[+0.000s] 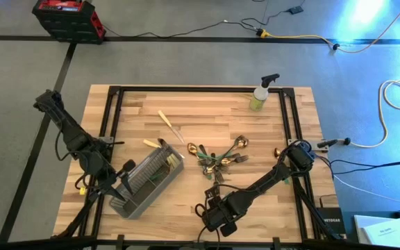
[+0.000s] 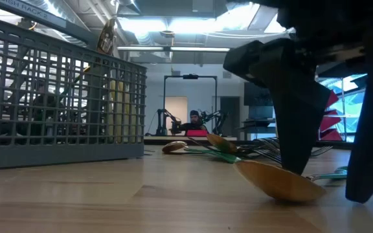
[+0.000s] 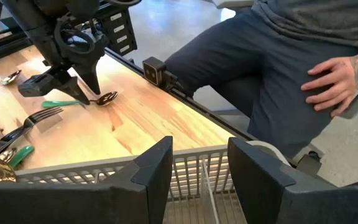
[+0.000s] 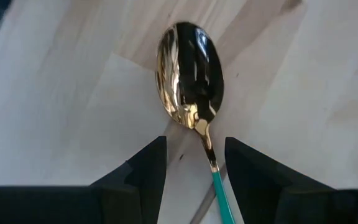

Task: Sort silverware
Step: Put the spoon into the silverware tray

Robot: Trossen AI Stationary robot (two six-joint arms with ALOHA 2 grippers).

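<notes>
A spoon with a gold bowl and a green handle lies flat on the wooden table near its front edge, also seen in the low view. My right gripper points down over it, open. Its fingers stand on either side of the spoon's neck with a gap on both sides. A pile of silverware lies at mid-table. The grey mesh caddy stands at the front left and holds a few pieces. My left gripper hovers open over the caddy's near rim, with nothing between its fingers.
A yellow-green spray bottle stands at the far right. Two cream-handled pieces lie loose beyond the caddy. A seated person is close to the table's front edge, one hand on a knee. A small camera sits on that edge.
</notes>
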